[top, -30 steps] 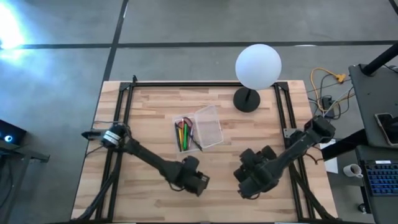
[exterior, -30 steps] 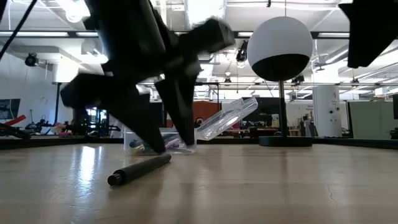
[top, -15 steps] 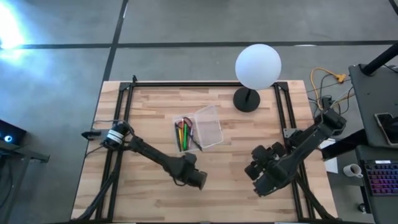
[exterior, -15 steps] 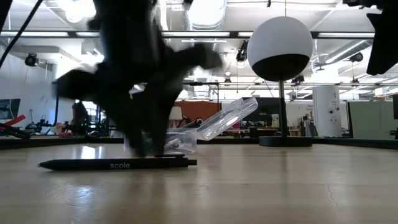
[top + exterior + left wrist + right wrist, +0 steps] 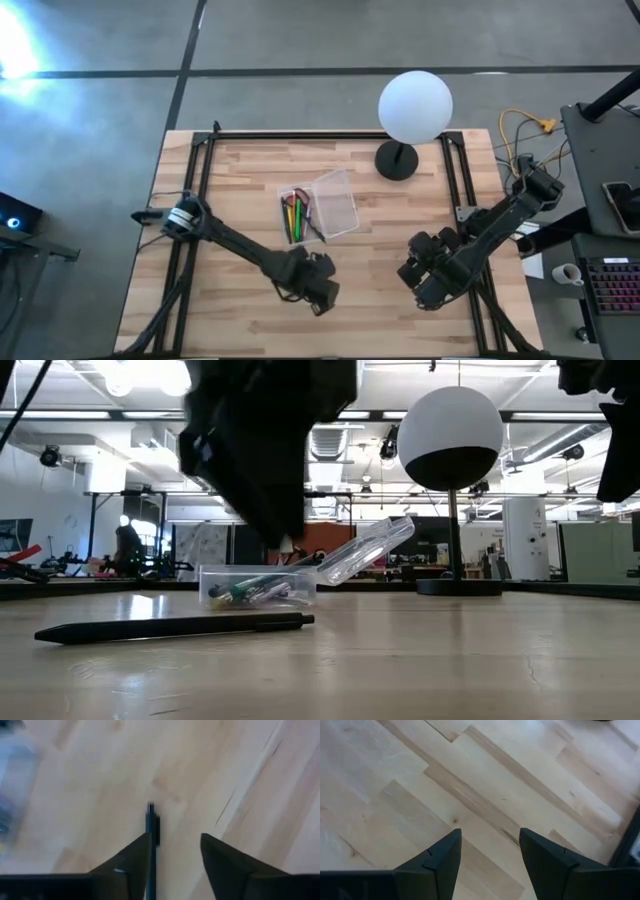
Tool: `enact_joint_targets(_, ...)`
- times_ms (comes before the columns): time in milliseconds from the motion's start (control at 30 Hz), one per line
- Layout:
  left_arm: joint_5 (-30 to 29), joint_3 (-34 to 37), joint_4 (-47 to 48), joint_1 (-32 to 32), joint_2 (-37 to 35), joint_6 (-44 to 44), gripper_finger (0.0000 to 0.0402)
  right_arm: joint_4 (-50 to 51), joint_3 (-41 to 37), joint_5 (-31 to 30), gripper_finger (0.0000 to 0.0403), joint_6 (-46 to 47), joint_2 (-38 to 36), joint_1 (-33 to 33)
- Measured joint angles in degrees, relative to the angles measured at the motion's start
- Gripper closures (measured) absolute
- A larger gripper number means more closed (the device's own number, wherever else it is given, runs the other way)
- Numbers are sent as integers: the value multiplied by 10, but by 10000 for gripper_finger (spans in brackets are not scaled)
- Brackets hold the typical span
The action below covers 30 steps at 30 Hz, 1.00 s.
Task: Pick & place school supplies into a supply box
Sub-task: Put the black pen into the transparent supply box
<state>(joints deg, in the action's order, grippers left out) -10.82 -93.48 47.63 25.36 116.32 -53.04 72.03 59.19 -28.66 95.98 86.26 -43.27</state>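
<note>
I see the supply box (image 5: 318, 212) on the table (image 5: 230, 170), lid open, coloured pens inside. My left gripper (image 5: 172, 851) hangs over bare wood on the near side of the box, fingers spread apart, with a black pen (image 5: 175, 628) lying flat below them (its writing end is cut off in the wrist view). My right gripper (image 5: 489, 851) waits well off to the box's right, fingers wide, holding nothing. The lamp (image 5: 412, 112) stands beyond the box.

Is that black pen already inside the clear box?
No, the black pen lies flat on the wooden table, in front of the clear box.
</note>
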Motion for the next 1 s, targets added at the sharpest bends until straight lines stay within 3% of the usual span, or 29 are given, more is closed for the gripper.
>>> enact_joint_targets(167,7,37,-6,11,1,20,199,-20,-12,6,211,14,0,0)
enact_joint_targets(333,23,94,-39,12,1,29,194,-22,-15,6,211,29,0,0)
enact_joint_targets(467,24,144,-73,13,-4,30,235,-22,-15,6,211,35,0,0)
enact_joint_targets(667,34,180,-81,9,-5,-16,378,-20,-16,6,211,38,0,0)
enact_joint_targets(900,42,130,-81,-4,-29,-132,393,-13,-16,6,211,68,0,0)
enact_joint_targets(1000,-41,100,-76,-13,-73,-207,393,0,-16,6,211,93,0,0)
